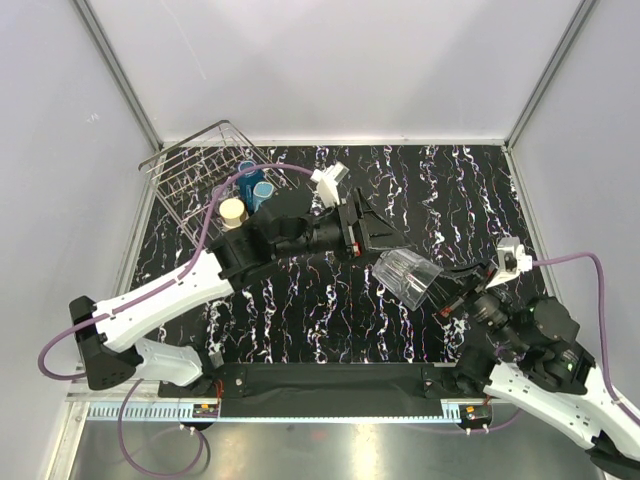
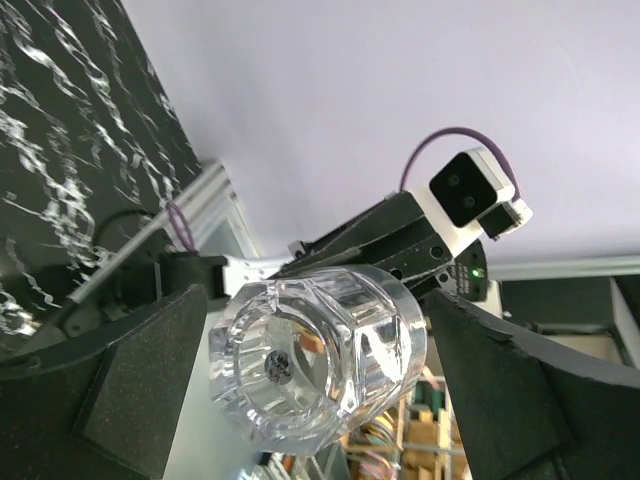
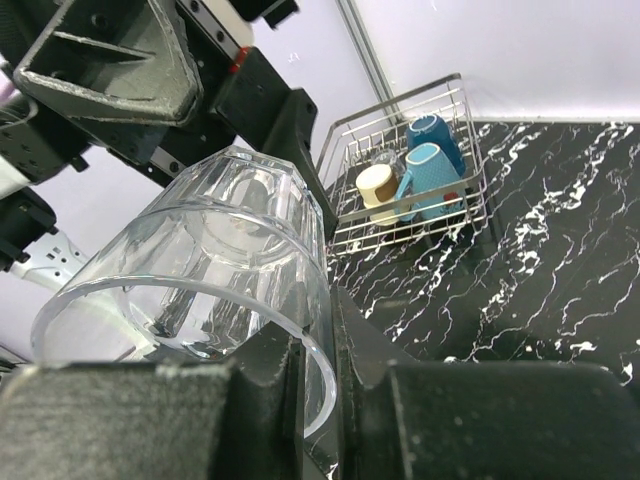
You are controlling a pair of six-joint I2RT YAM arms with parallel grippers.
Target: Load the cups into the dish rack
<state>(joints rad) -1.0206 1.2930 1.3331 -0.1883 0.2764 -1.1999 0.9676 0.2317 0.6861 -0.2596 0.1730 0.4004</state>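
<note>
Right gripper pinches the rim of the clear faceted glass tumbler, holding it tilted above the black marbled table. Left gripper is spread wide, facing the tumbler's base. It should close squarely on the body before the right lets go. Beyond, the silver wire dish rack holds four cups.

No lettering, labels, brands or numbers legible from any view, fine tick marks on the pale strip at the near edge too small to read
</note>
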